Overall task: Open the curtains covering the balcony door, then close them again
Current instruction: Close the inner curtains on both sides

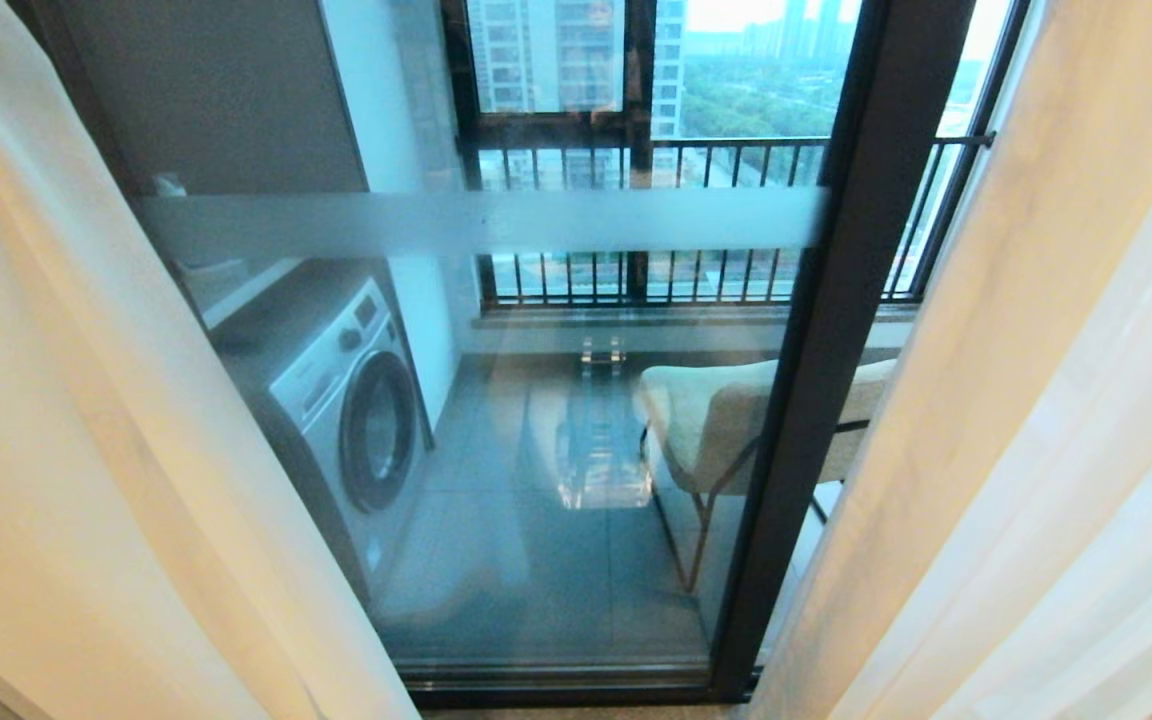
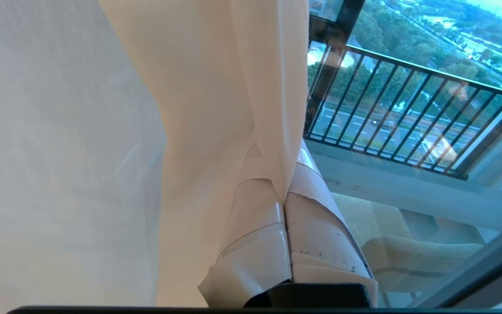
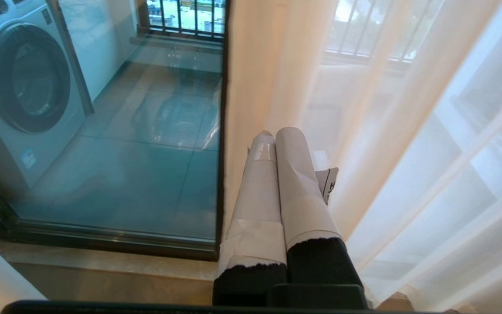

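My left gripper (image 2: pixel 285 196) is clenched on the edge of the curtains (image 2: pixel 216 109), parted to either side of the balcony door (image 1: pixel 836 350). My right gripper (image 3: pixel 275 135) is closed, empty.

My left gripper (image 2: pixel 285 198) has its fingertips buried under a fold of the curtains (image 2: pixel 216 109), so the tips are hidden. Neither of my arms shows in the head view. The chair (image 1: pixel 711 420) is partly behind the balcony door (image 1: pixel 836 350) frame, and the washing machine (image 1: pixel 346 400) is blurred by glass.
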